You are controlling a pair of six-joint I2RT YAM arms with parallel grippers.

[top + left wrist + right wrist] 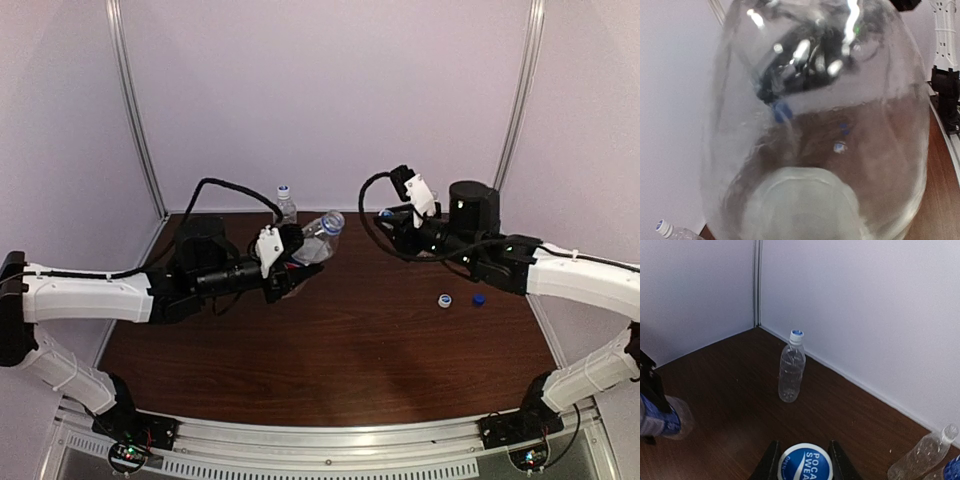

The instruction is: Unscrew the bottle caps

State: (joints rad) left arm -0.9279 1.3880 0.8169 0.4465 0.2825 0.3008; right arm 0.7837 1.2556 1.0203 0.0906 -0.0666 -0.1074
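My left gripper is shut on the blue-labelled bottle and holds it tilted above the table, neck pointing right. This bottle fills the left wrist view and hides the fingers; its blue label shows in the right wrist view. My right gripper is shut on a white cap with a blue centre, held off the table and apart from that bottle. A plain clear bottle stands capped at the back. Two loose caps lie on the table: a white one and a dark blue one.
A clear bottle leans at the lower right of the right wrist view, next to a blue-labelled thing cut off by the frame edge. White walls enclose the table's back and sides. The wooden table runs to the front rail.
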